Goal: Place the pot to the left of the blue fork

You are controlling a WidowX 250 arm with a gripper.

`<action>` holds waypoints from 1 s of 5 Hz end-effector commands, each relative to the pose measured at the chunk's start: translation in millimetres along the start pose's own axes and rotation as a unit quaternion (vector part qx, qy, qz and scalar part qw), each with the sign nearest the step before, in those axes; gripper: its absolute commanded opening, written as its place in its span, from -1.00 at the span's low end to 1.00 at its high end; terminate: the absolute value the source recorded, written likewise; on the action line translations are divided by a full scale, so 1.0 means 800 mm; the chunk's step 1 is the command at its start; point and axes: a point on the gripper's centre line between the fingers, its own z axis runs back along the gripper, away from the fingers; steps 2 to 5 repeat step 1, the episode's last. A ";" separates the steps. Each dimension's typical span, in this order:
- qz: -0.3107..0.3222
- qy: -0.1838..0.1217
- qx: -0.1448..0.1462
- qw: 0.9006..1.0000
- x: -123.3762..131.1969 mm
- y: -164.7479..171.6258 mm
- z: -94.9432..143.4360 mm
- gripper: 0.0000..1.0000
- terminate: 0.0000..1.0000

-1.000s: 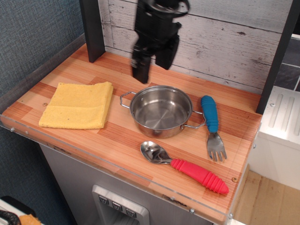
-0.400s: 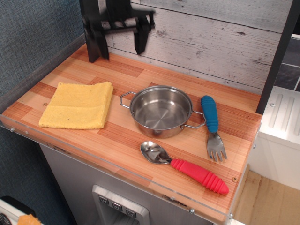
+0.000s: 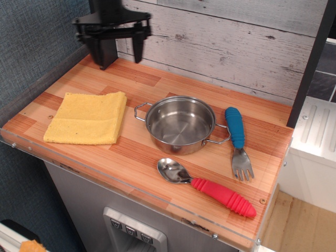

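The pot [image 3: 180, 124], small, round and shiny steel with two wire loop handles, stands upright in the middle of the wooden tabletop. The blue fork [image 3: 237, 137] lies just to its right, blue handle toward the back, tines toward the front, close to the pot's right handle. My black gripper [image 3: 116, 51] hangs high at the back left, well clear of the pot, its two fingers spread wide apart and empty.
A folded yellow cloth [image 3: 87, 117] lies at the left of the table. A silver spoon with a ribbed red handle [image 3: 210, 188] lies in front of the pot. A dark post [image 3: 103, 47] stands at the back left, behind the gripper.
The gripper has risen from above the pot's back rim and moved left to the back left corner. The pot, fork, spoon and cloth have not moved.
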 end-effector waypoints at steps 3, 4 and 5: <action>0.000 -0.060 0.010 0.998 0.011 0.036 0.004 1.00 1.00; 0.000 -0.060 0.010 0.998 0.011 0.036 0.004 1.00 1.00; 0.000 -0.060 0.010 0.998 0.011 0.036 0.004 1.00 1.00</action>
